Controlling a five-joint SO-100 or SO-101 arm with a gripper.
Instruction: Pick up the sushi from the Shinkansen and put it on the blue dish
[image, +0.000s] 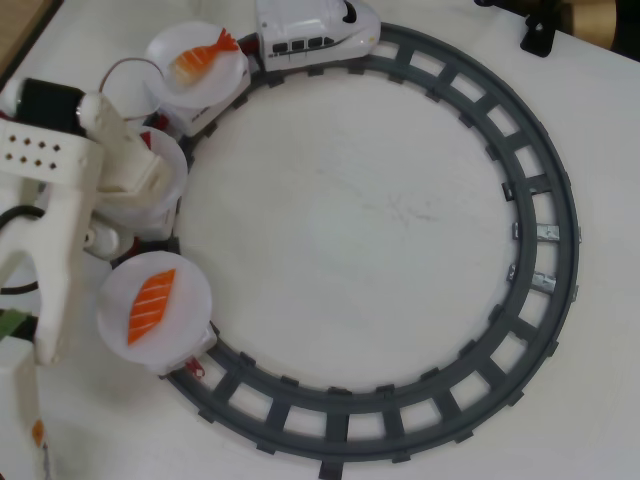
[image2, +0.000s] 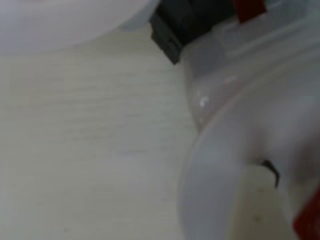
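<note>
The sushi (image: 151, 305), an orange piece with white stripes, lies on a white plate (image: 190, 290) on the last car, at the lower left of the track in the overhead view. The white Shinkansen (image: 312, 33) stands at the top of the track. My white gripper (image: 140, 180) hangs over the middle car's white plate (image: 172, 160), above and apart from the sushi. Its fingers are hidden under its own body. The wrist view is a blurred close-up of a white plate rim (image2: 225, 150) with bits of red (image2: 306, 222). The blue dish is out of view.
An orange shrimp with a red tail (image: 200, 57) lies on the plate behind the engine. The grey track (image: 545, 230) rings a bare white table (image: 350, 220). Dark objects (image: 540, 30) sit at the top right corner. A dark track part (image2: 182, 25) shows in the wrist view.
</note>
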